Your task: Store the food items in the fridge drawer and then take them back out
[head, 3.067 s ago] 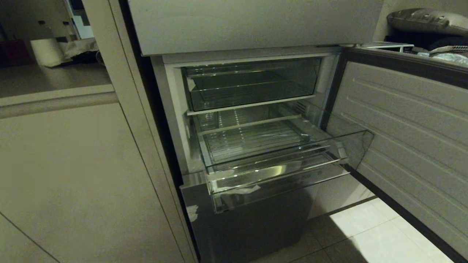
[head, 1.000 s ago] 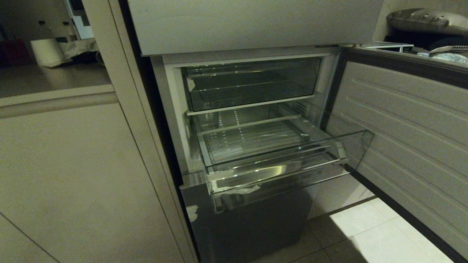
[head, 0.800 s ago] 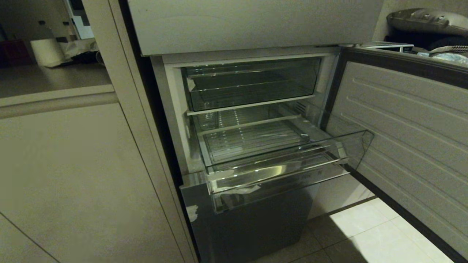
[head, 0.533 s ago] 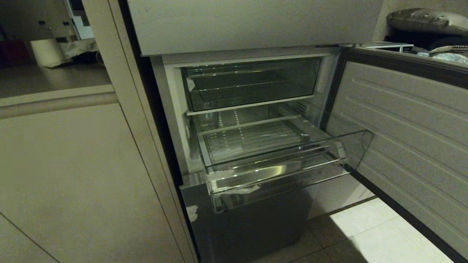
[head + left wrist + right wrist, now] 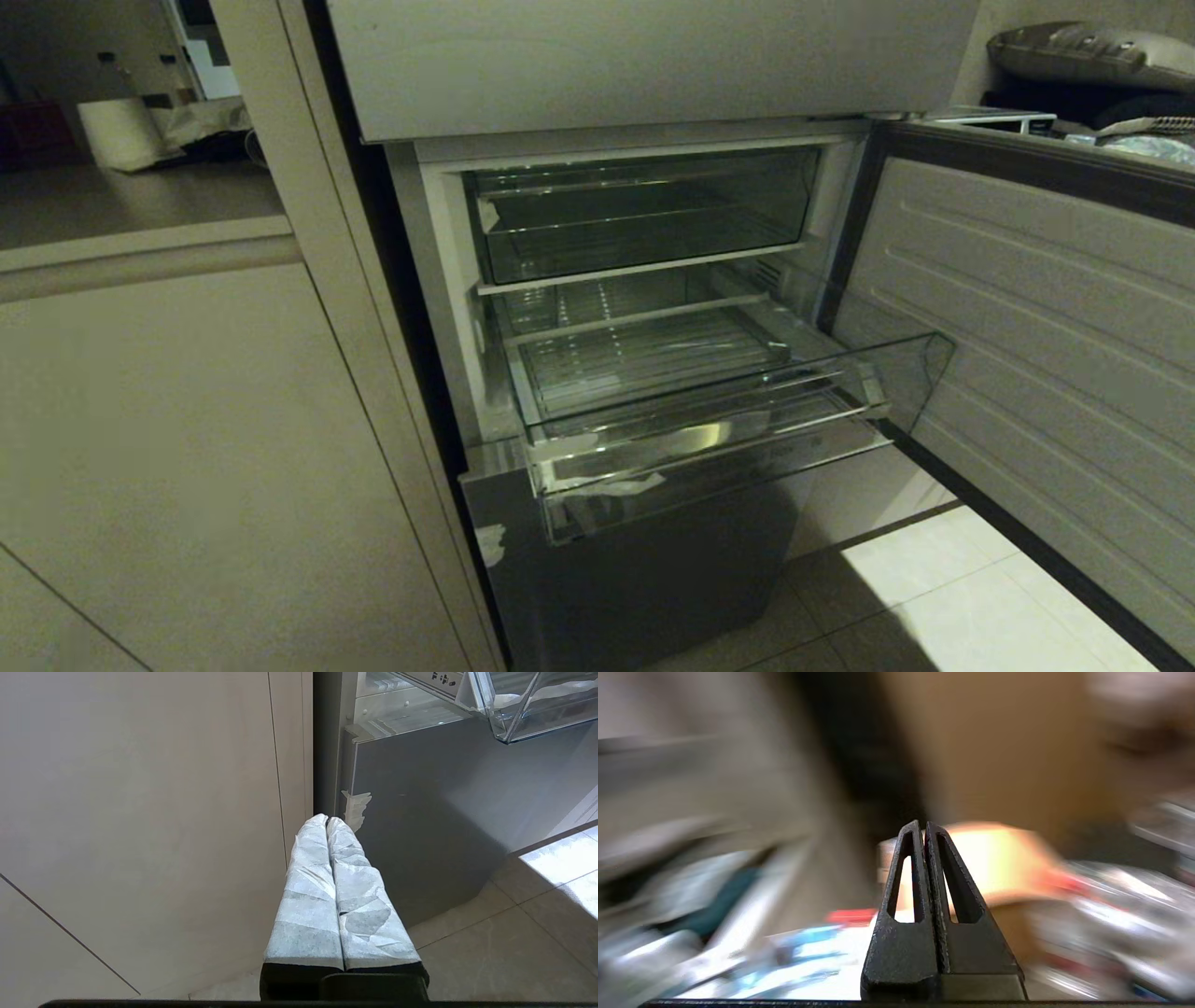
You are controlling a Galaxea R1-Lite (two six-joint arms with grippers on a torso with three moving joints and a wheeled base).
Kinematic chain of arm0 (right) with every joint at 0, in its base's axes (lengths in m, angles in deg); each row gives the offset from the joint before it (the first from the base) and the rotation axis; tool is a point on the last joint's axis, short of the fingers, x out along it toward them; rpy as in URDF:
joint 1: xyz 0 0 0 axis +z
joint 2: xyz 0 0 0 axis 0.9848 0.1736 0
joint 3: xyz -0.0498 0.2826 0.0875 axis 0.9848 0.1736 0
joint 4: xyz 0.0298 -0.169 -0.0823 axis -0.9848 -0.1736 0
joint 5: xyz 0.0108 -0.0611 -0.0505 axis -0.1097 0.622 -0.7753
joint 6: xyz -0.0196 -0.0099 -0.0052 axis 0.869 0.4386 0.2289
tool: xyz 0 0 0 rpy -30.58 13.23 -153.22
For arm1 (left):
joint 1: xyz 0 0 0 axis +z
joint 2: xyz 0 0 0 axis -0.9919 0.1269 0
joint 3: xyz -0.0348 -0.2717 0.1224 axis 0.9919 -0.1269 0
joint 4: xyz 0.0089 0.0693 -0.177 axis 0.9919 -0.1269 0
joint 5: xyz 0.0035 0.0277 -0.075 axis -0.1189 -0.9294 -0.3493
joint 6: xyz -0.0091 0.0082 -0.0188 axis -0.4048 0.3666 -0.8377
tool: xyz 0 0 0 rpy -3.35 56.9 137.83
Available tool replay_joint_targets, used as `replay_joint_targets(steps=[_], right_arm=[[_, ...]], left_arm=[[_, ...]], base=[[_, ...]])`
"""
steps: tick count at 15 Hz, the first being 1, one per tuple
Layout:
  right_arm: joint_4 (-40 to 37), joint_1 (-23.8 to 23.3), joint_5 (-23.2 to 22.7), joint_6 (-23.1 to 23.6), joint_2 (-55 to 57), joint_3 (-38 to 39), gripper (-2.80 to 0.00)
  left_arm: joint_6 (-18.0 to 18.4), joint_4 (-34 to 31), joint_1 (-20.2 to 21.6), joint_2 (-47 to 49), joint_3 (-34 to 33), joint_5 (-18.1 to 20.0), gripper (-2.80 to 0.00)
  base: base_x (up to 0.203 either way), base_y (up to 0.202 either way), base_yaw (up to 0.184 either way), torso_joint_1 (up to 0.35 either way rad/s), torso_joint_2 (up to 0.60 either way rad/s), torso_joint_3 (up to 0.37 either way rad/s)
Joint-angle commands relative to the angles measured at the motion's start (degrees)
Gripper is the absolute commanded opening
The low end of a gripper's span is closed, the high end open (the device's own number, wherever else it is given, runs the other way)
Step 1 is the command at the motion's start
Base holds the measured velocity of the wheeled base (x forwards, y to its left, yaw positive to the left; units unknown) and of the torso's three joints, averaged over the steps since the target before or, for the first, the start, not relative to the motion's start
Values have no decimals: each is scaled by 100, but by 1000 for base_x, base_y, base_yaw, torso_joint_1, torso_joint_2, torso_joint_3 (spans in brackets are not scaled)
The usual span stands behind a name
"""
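Observation:
The fridge drawer (image 5: 653, 450), clear with a ribbed bottom and whitish tape at its front left corner, stands pulled out and holds nothing that I can see. Its taped corner (image 5: 523, 700) also shows in the left wrist view. No food items can be made out; beyond the right fingertips there is only a blurred pale-orange shape (image 5: 999, 858). My right gripper (image 5: 923, 826) is shut with nothing between its black fingers, and its surroundings are smeared. My left gripper (image 5: 326, 819), wrapped in white tape, is shut and empty, low beside the grey fridge panel. Neither arm shows in the head view.
The fridge door (image 5: 1027, 308) stands open on the right. A clear bin (image 5: 644, 219) sits above the drawer, a grey lower panel (image 5: 644, 579) below it. A beige cupboard front (image 5: 187, 448) fills the left. Pale floor tiles (image 5: 934, 607) lie at the lower right.

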Motion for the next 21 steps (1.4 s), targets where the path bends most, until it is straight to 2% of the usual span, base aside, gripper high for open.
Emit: replay_joint_targets(steps=[1, 4, 6, 8, 9, 11, 12, 13, 14, 16, 21], right_arm=[[26, 1173, -83, -94, -980, -173, -280], [29, 3458, -113, -4, -1701, -51, -280], [-234, 5415, -104, 392, -2362, 97, -280], [-923, 7355, -101, 1044, -3118, 249, -280], [-1408, 8160, -95, 1325, -3438, 304, -280], [-2929, 9625, -60, 1780, -3959, 402, -280], [-3804, 10147, 70, 1926, -4075, 484, -280], [-4394, 10569, 408, 2024, -4063, 665, -280], [-4656, 10805, 818, 2071, -3927, 954, -280], [-4818, 11064, 1214, 2036, -3357, 1519, -280], [-4848, 11766, 1249, 1804, -2001, 2231, -280]], left_arm=[[0, -1, 0, 8, 1, -1, -280], [0, -1, 5, 8, 1, 2, -280], [0, -1, -2, 8, 1, -1, -280], [0, -1, 4, 8, 1, -1, -280], [0, -1, 4, 8, 1, -1, -280], [0, -1, -4, 8, 1, -1, -280], [0, -1, -4, 8, 1, -1, -280], [0, -1, 2, 8, 1, -1, -280], [0, -1, 3, 8, 1, -1, -280], [0, -1, 2, 8, 1, -1, -280], [0, -1, 4, 8, 1, -1, -280]], base=[[0, 0, 0, 0, 0, 0], [0, 0, 0, 0, 0, 0], [0, 0, 0, 0, 0, 0], [0, 0, 0, 0, 0, 0], [0, 0, 0, 0, 0, 0], [0, 0, 0, 0, 0, 0], [0, 0, 0, 0, 0, 0], [0, 0, 0, 0, 0, 0], [0, 0, 0, 0, 0, 0], [0, 0, 0, 0, 0, 0], [0, 0, 0, 0, 0, 0]])
